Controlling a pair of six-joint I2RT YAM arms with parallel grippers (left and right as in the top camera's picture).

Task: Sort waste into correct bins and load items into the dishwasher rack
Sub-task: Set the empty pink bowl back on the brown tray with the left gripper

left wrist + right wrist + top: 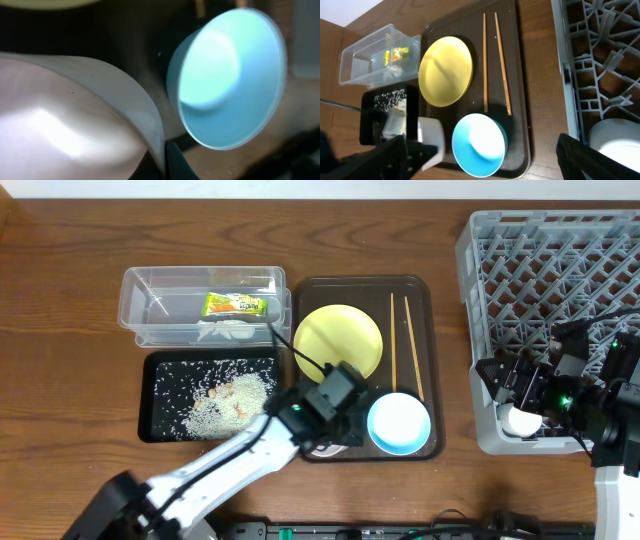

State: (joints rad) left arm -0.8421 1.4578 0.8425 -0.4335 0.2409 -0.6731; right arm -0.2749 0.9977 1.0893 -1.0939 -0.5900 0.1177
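My left gripper (335,420) is shut on the rim of a small white bowl (60,125) at the near left of the brown serving tray (420,290); the bowl also shows in the right wrist view (431,141). The light-blue bowl (399,422) sits just right of it. The yellow-green plate (338,340) and two chopsticks (400,340) lie on the same tray. The clear tub (150,290) holds the wrapper (235,305) and tissue (222,330). The black tray (160,375) holds rice scraps (228,402). My right gripper (510,385) is open and empty over the grey rack (560,250).
A white rounded dish (523,420) sits in the rack's near-left corner, under my right arm; it also shows in the right wrist view (615,142). A black cable (285,345) sticks out from my left arm over the tub's corner. The wooden table (60,380) lies around everything.
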